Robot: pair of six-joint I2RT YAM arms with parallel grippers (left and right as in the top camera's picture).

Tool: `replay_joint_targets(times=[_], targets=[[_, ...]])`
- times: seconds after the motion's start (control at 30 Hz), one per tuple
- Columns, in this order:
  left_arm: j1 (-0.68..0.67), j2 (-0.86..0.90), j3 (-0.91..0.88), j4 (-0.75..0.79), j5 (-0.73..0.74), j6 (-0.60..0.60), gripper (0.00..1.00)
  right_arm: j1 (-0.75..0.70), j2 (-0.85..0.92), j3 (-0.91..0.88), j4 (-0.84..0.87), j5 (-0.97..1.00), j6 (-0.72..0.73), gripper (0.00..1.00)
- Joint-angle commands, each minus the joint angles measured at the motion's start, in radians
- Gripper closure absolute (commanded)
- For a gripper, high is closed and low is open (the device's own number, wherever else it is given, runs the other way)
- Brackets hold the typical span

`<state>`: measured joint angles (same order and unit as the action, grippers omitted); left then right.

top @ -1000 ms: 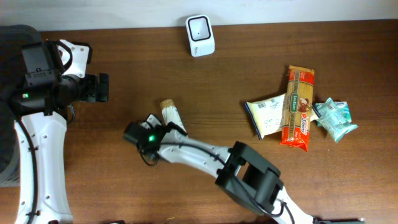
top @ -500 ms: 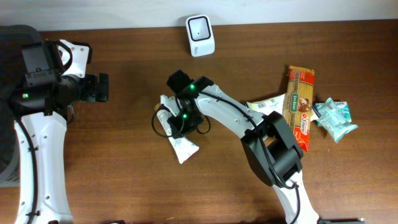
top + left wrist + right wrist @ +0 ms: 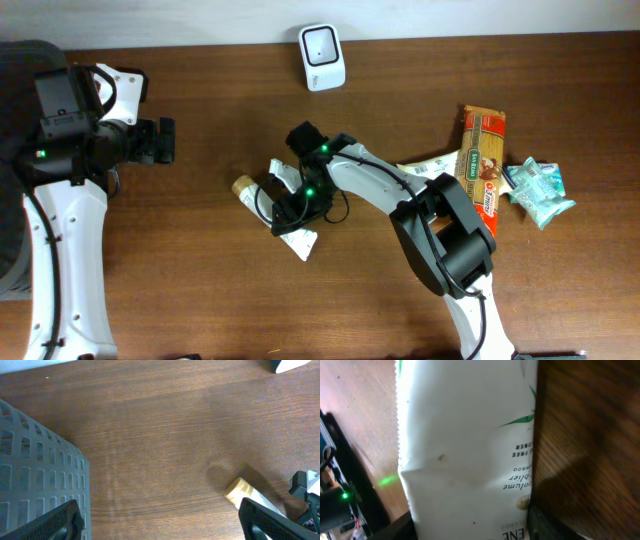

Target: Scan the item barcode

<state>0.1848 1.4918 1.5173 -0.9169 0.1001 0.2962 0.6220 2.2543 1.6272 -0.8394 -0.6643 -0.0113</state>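
Tube of white plastic with a tan cap (image 3: 298,240) lies slantwise mid-table on the brown wooden table (image 3: 180,260), below the white barcode scanner (image 3: 322,43). The right gripper (image 3: 288,208) straddles its middle; whether its jaws pinch it cannot be told. The left gripper (image 3: 160,520) hangs well apart, jaws spread wide.

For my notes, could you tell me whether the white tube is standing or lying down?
Lying down: the white tube rests lengthwise on the table, tan cap pointing left.
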Motion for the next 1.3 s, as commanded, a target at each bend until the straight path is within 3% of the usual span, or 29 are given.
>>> replay_joint_targets(times=[0.0, 0.1, 0.17, 0.23, 0.27, 0.57, 0.67, 0.93, 1.2, 1.27], targets=[[0.004, -0.016, 0.005, 0.002, 0.007, 0.012, 0.01, -0.007, 0.032, -0.036, -0.001, 0.07, 0.001, 0.45], [0.004, -0.016, 0.005, 0.002, 0.007, 0.012, 0.01, -0.007, 0.042, -0.036, 0.003, 0.074, 0.011, 0.51], [0.004, -0.016, 0.005, 0.002, 0.007, 0.012, 0.01, -0.007, 0.042, -0.036, 0.003, 0.074, 0.012, 0.64], [0.004, -0.016, 0.005, 0.002, 0.007, 0.012, 0.01, -0.007, 0.042, -0.036, 0.003, 0.073, 0.02, 0.89], [0.004, -0.016, 0.005, 0.002, 0.007, 0.012, 0.01, -0.007, 0.042, -0.036, 0.003, 0.073, 0.021, 0.96], [0.004, -0.016, 0.005, 0.002, 0.007, 0.012, 0.01, -0.066, -0.031, -0.003, -0.032, -0.087, 0.033, 0.96], [0.004, -0.016, 0.005, 0.002, 0.007, 0.012, 0.01, -0.094, -0.151, -0.003, -0.036, -0.196, -0.011, 0.96], [0.004, -0.016, 0.005, 0.002, 0.007, 0.012, 0.01, -0.221, -0.54, -0.003, -0.046, -0.271, -0.006, 0.96], [0.004, -0.016, 0.005, 0.002, 0.007, 0.012, 0.01, -0.236, -0.642, 0.032, -0.048, -0.261, 0.123, 0.96], [0.004, -0.016, 0.005, 0.002, 0.007, 0.012, 0.01, -0.225, -0.642, 0.098, -0.108, -0.073, 0.163, 0.96]])
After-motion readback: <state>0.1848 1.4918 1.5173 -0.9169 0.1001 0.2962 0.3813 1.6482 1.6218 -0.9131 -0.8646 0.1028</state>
